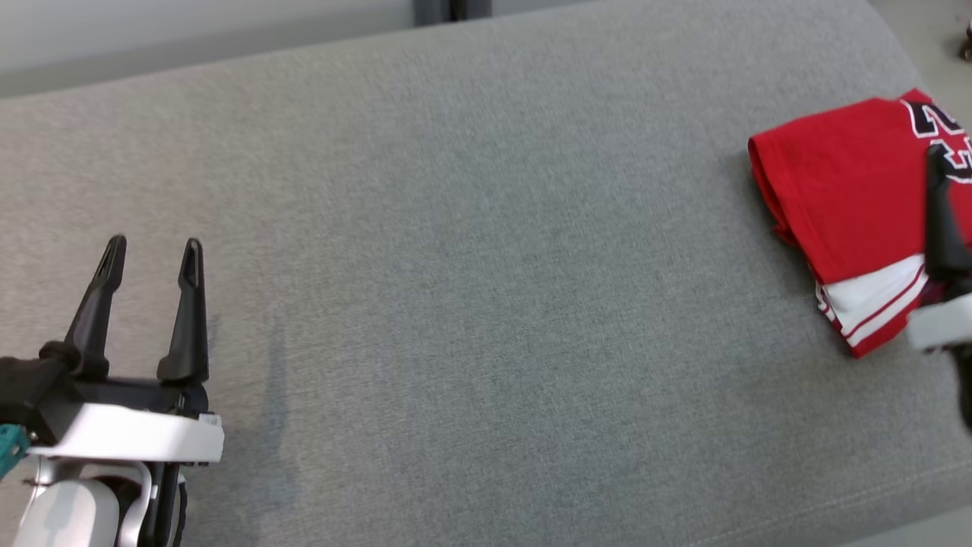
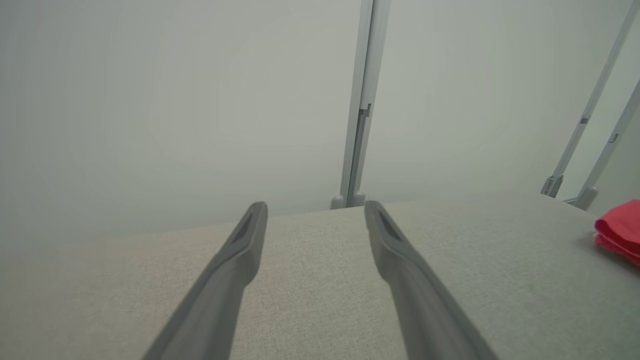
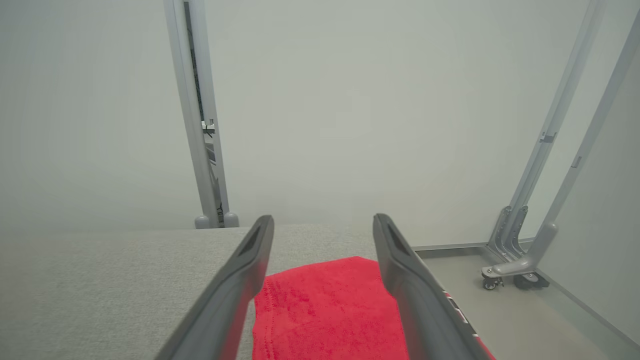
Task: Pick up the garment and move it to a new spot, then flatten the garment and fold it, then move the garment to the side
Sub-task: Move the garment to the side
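The garment (image 1: 843, 190) is seen folded into a compact red stack at the right edge of the head view, near the far right corner of the table (image 1: 456, 266). It is judged to have been set aside there as the task's last step, which looks all but done. The right gripper (image 3: 322, 222) is moving well above it with fingers spread and nothing clasped, the cloth lying beneath them. The left gripper (image 1: 154, 247) is held at lower left, fingers likewise parted and empty, pointed up the frame over the table.
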Available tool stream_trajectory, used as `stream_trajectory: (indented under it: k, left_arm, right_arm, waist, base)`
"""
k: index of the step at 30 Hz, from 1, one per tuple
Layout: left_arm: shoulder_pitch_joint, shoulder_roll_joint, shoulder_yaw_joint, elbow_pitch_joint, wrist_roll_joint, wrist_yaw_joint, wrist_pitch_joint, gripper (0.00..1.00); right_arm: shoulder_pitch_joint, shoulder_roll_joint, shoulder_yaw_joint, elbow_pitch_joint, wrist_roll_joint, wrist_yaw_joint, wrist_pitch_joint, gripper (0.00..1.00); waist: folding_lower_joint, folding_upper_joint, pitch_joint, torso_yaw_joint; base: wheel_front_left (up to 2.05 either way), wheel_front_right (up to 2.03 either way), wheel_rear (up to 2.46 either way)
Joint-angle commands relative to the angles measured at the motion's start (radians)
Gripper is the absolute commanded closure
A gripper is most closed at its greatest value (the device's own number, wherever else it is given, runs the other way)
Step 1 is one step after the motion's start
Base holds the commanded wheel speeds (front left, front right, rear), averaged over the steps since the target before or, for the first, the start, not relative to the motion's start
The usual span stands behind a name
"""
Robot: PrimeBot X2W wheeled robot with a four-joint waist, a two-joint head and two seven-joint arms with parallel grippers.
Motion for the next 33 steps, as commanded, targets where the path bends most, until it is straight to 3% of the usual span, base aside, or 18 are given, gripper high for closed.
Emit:
stream_trajectory:
  k: [1,4,12,20,33]
  left_arm:
    - [0.016,-0.001,0.005,0.003,-0.006,0.007,-0.006,0.00]
    - [0.047,-0.009,0.005,0.010,-0.015,0.012,-0.012,0.00]
    - [0.114,-0.017,0.007,0.021,-0.025,0.023,-0.022,0.00]
    - [0.169,-0.005,-0.004,0.025,-0.022,0.028,-0.006,0.00]
    - [0.236,0.008,-0.011,0.015,-0.035,0.047,0.037,0.00]
  right_arm:
    - [0.037,0.023,-0.009,-0.040,-0.016,0.000,0.014,0.00]
    - [0.114,0.084,-0.011,-0.134,-0.055,0.000,0.056,0.00]
    - [0.240,0.167,-0.006,-0.263,-0.099,0.000,0.142,0.00]
    - [0.343,0.189,-0.014,-0.315,-0.125,0.000,0.199,0.00]
    - [0.453,0.203,-0.033,-0.372,-0.137,0.000,0.242,0.00]
  waist:
    - [0.0000,0.0000,-0.049,0.032]
    - [0.0000,0.0000,-0.091,0.056]
    - [0.0000,0.0000,-0.174,0.108]
    - [0.0000,0.0000,-0.246,0.150]
    - [0.0000,0.0000,-0.305,0.158]
  base:
    - [0.00,0.00,0.00]
    - [0.00,0.00,0.00]
    - [0.00,0.00,0.00]
    - [0.00,0.00,0.00]
    - [0.00,0.00,0.00]
